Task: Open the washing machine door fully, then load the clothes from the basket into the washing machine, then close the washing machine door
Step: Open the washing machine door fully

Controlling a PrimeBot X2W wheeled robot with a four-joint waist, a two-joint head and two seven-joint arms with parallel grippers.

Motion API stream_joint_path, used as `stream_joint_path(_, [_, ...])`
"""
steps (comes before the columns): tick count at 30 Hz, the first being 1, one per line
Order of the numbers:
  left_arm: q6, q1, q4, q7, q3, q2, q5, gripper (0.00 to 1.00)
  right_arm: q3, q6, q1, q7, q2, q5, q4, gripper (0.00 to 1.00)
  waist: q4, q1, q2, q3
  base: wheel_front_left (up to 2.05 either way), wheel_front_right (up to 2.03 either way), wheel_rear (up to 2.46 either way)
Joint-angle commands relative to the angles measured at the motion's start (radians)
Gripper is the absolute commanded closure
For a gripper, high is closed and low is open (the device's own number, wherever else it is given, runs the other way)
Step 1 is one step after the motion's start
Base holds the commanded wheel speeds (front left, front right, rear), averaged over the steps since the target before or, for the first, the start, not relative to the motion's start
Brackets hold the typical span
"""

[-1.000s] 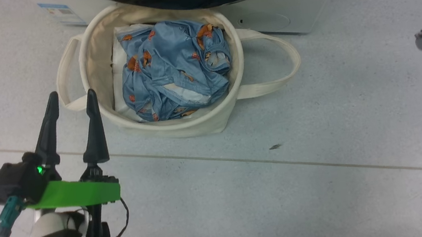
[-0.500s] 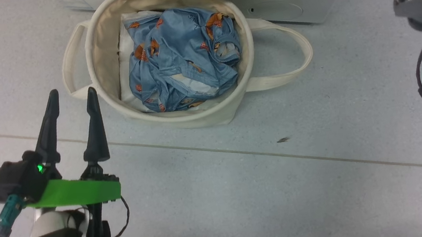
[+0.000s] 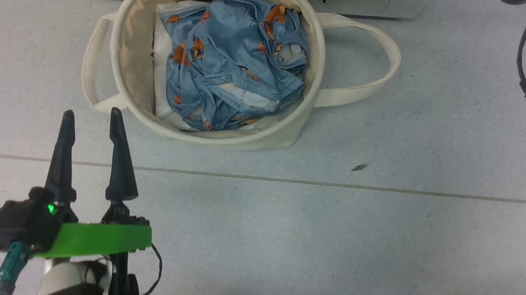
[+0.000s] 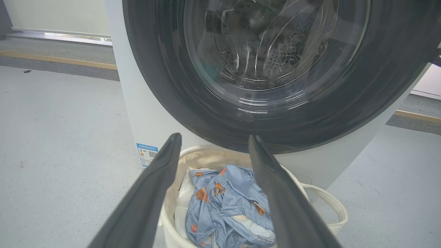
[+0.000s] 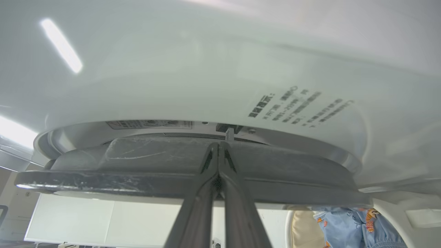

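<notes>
**Hooking the door edge: pull along the arc, mind the basket**

Nearest, the left tool (image 3: 90, 112) hangs spread wide over the floor (image 3: 277, 248), holding nothing, just short of the basket (image 3: 221, 143). It is best kept apart there until the door is open.

The basket sits on the floor against the foot of the washing machine (image 4: 137, 117). The bear-print clothes (image 3: 231, 64) are heaped inside it on a white bundle (image 3: 161, 84), none loaded yet.

Beyond, the right tool (image 5: 218, 144) is pinched fully closed. Its joined tips are tucked at the gap between the black rim of the washing machine door (image 5: 137, 162) and the white front. It grips nothing and looks set to work as a hook.

To do this well, I would seat the tips deeper behind the rim. I would then draw outward along the door's own arc rather than straight back, so they don't slip off the glossy edge. The rim overhangs the basket's far side, so the swing should stay level.
</notes>
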Motion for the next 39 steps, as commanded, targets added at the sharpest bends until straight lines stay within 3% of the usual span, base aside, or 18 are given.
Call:
stream_joint_path(1, [-0.002, -0.003, -0.031, -0.012, 0.031, 0.020, 0.012, 0.00, 0.006, 0.001, -0.037, 0.013, 0.019, 0.010, -0.043, 1.00, -0.001, 0.0000, 0.0000, -0.002, 0.00, 0.00, 0.00])
stream_joint_path(9, [-0.003, 0.008, -0.013, -0.012, 0.037, 0.020, 0.022, 0.00, 0.045, 0.001, -0.053, 0.152, 0.032, 0.067, -0.014, 1.00, -0.012, 0.0000, 0.0000, -0.031, 0.00, 0.00, 0.00])
stream_joint_path(21, [-0.006, 0.038, 0.028, -0.012, 0.056, 0.020, 0.044, 0.00, 0.127, 0.001, 0.046, 0.376, 0.030, 0.138, -0.005, 1.00, -0.066, 0.0000, 0.0000, -0.117, 0.00, 0.00, 0.00])
stream_joint_path(31, [-0.007, 0.033, 0.029, -0.012, 0.049, 0.020, 0.032, 0.00, 0.047, 0.001, 0.002, 0.134, 0.000, -0.008, -0.051, 1.00, -0.037, 0.0000, 0.0000, -0.099, 0.00, 0.00, 0.00])
stream_joint_path(39, [-0.007, 0.041, 0.034, -0.012, 0.052, 0.020, 0.021, 0.00, 0.117, 0.001, -0.032, 0.194, 0.018, -0.029, 0.011, 1.00, -0.023, 0.0000, 0.0000, -0.112, 0.00, 0.00, 0.00])
